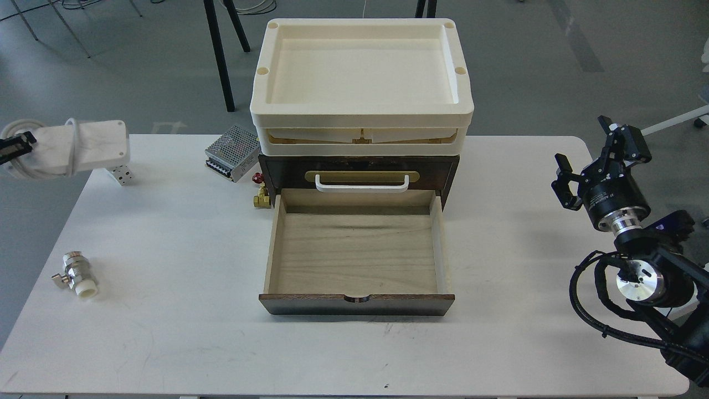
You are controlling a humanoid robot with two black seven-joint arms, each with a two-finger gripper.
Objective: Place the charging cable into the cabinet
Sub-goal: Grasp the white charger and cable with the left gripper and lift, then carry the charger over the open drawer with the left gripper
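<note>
The charging cable (83, 147), a flat white block with grey cable looped round it, hangs in the air above the table's far left edge. My left gripper (14, 147) shows only as a black tip at the left edge of the view, shut on the block's cable end. The dark brown cabinet (448, 166) stands at the table's middle back, with its pale wood drawer (354, 255) pulled out and empty. My right gripper (584, 145) is open and empty, raised over the table's right edge, far from the cabinet.
Two stacked cream trays (360, 119) sit on top of the cabinet. A perforated metal power-supply box (232, 152) and a small brass valve (259, 195) lie left of it. A silver valve (75, 274) lies at front left. A white block (122, 174) sits under the lifted charger.
</note>
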